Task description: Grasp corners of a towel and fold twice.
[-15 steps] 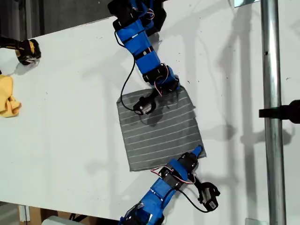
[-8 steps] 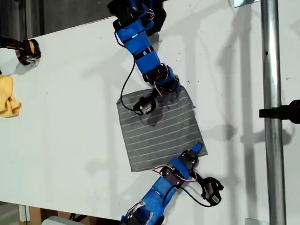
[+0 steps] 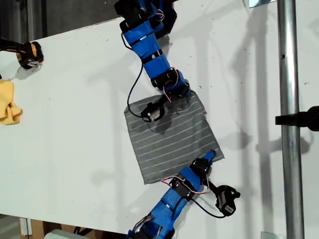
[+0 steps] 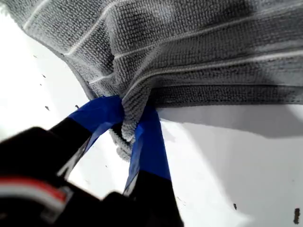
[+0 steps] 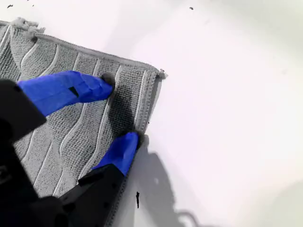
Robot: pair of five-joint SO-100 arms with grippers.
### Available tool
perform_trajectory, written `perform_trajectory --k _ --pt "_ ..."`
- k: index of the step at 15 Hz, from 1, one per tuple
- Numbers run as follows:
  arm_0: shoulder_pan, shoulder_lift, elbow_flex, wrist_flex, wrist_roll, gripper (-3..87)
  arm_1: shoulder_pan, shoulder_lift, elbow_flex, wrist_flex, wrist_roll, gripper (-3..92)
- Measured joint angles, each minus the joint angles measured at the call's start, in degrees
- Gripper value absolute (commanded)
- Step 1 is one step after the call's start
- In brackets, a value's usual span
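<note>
The grey towel (image 3: 169, 139) with thin white stripes lies flat on the white table (image 3: 75, 129), slightly skewed. My first gripper (image 3: 211, 156), on the arm from the exterior view's top, is shut on the towel's corner (image 3: 219, 155) at its upper right in that view. In the first wrist view the blue fingers (image 4: 102, 116) pinch a bunched fold of towel (image 4: 199, 47), which is raised a little off the table. My second gripper (image 3: 185, 94), on the arm from the bottom, is open. Its fingertips (image 5: 102, 82) rest on the towel (image 5: 130, 94) near another corner (image 5: 158, 73).
A small yellow cloth (image 3: 9, 104) lies at the exterior view's left edge, below a black and yellow object (image 3: 29, 54). A vertical metal pole (image 3: 289, 124) stands along that view's right. The table's front edge runs along the bottom.
The arm from the bottom has lowered its gripper. The towel's lower part swung right, while its end by the top arm stayed.
</note>
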Motion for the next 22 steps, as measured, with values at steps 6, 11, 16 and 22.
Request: perform_trajectory --k 6,11,16,22 --pt "0.0 -1.41 -8.09 18.11 -3.25 27.6 0.0 2.29 0.97 0.18 0.0 -0.1" --pt "0.0 -7.03 -11.25 23.12 -4.75 13.7 0.09 3.43 0.97 0.18 0.0 -0.1" --pt "0.0 -19.78 -27.42 35.33 -4.66 -1.4 0.09 3.96 0.97 0.18 0.0 -0.1" --pt "-0.09 -25.05 -37.71 40.96 0.18 -1.5 0.18 6.15 0.97 0.18 -0.18 -0.1"
